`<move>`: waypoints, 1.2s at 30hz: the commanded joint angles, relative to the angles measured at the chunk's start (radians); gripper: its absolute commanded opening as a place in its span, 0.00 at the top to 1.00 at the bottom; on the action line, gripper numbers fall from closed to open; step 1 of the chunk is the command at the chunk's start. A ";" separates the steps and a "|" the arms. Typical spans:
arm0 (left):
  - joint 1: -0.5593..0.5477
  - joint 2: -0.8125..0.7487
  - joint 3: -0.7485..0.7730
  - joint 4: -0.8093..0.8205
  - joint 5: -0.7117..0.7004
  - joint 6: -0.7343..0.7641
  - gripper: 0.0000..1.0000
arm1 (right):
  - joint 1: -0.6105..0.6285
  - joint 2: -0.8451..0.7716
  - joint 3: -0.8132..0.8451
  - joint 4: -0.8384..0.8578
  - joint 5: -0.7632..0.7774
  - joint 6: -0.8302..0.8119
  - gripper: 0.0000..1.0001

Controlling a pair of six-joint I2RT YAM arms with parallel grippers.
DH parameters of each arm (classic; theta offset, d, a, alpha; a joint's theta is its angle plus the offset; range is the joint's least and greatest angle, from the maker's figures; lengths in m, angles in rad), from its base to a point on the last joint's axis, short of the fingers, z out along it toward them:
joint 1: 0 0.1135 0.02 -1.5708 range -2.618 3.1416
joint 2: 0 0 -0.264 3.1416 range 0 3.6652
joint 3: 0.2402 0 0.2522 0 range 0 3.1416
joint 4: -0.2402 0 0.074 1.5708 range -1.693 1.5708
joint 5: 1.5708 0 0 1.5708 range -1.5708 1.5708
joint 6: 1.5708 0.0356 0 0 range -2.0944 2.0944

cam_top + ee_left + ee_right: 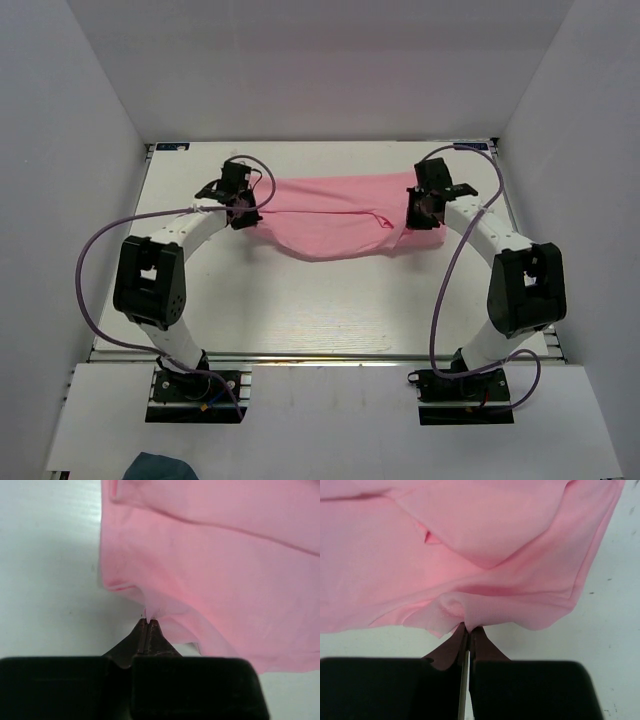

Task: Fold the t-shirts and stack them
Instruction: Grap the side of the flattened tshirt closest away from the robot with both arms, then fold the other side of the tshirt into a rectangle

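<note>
A light pink t-shirt [335,215] lies stretched across the far half of the table between my two arms. My left gripper [243,213] is at its left end, shut on a pinch of the shirt's edge [150,614]. At the shirt's right end my right gripper [413,218] is shut on a bunched fold of the fabric [467,622]. In the left wrist view the t-shirt [215,565] fills the upper right. Most of the right wrist view is filled by the t-shirt [470,545], creased and folded over itself.
The white table [320,310] has raised edges and white walls on three sides. A small dark teal cloth [160,467] lies off the table at the near left, by the left arm's base. Purple cables loop beside both arms.
</note>
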 commanded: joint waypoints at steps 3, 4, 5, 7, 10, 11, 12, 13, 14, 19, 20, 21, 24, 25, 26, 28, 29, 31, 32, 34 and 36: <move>0.034 0.063 0.134 -0.020 0.015 0.005 1.00 | -0.045 0.046 0.107 0.015 0.017 0.001 1.00; 0.046 0.094 0.154 -0.029 0.015 0.005 1.00 | -0.052 0.062 0.137 0.010 0.008 -0.002 1.00; 0.060 0.109 0.192 -0.039 0.015 0.005 1.00 | -0.058 0.078 0.147 0.010 0.008 -0.004 1.00; 0.072 0.150 0.236 -0.040 0.026 0.005 1.00 | -0.075 0.102 0.182 0.004 -0.009 -0.013 1.00; 0.095 0.189 0.293 -0.040 0.047 0.005 1.00 | -0.100 0.137 0.223 0.001 -0.015 -0.024 1.00; 0.106 0.212 0.307 -0.040 0.048 0.005 1.00 | -0.103 0.141 0.237 0.001 -0.015 -0.024 1.00; 0.106 0.224 0.319 -0.040 0.048 0.005 1.00 | -0.108 0.160 0.244 0.000 -0.018 -0.032 1.00; 0.115 0.233 0.342 -0.040 0.057 0.005 1.00 | -0.117 0.169 0.272 0.001 -0.023 -0.038 1.00; 0.115 0.244 0.352 -0.040 0.066 0.005 1.00 | -0.120 0.175 0.283 0.001 -0.024 -0.051 1.00; 0.126 0.310 0.433 -0.029 0.106 0.037 1.00 | -0.149 0.263 0.371 0.000 -0.070 -0.107 1.00; 0.126 0.336 0.447 -0.038 0.115 0.037 1.00 | -0.147 0.275 0.395 -0.002 -0.098 -0.114 1.00; 0.126 0.347 0.459 -0.038 0.115 0.037 1.00 | -0.147 0.308 0.418 -0.008 -0.104 -0.116 1.00; 0.126 0.385 0.493 -0.038 0.115 0.037 1.00 | -0.160 0.368 0.466 -0.013 -0.116 -0.131 1.00; 0.135 0.385 0.506 -0.038 0.115 0.037 1.00 | -0.167 0.381 0.475 -0.008 -0.118 -0.136 1.00; 0.135 0.401 0.507 -0.038 0.106 0.037 1.00 | -0.170 0.405 0.486 -0.008 -0.116 -0.142 1.00; 0.135 0.430 0.542 -0.038 0.091 0.037 1.00 | -0.172 0.436 0.523 0.007 -0.121 -0.162 1.00; 0.135 0.442 0.554 -0.038 0.077 0.028 0.99 | -0.175 0.447 0.533 0.007 -0.124 -0.165 1.00; 0.135 0.477 0.602 -0.047 0.065 0.028 0.81 | -0.181 0.500 0.593 0.004 -0.124 -0.183 1.00; 0.135 0.488 0.614 -0.059 0.055 0.019 0.50 | -0.184 0.522 0.625 0.000 -0.126 -0.187 1.00; 0.135 0.500 0.649 -0.072 0.045 0.009 0.14 | -0.193 0.537 0.676 0.004 -0.126 -0.190 0.77; 0.144 0.500 0.668 -0.072 0.044 0.009 0.01 | -0.197 0.547 0.701 -0.002 -0.170 -0.197 0.10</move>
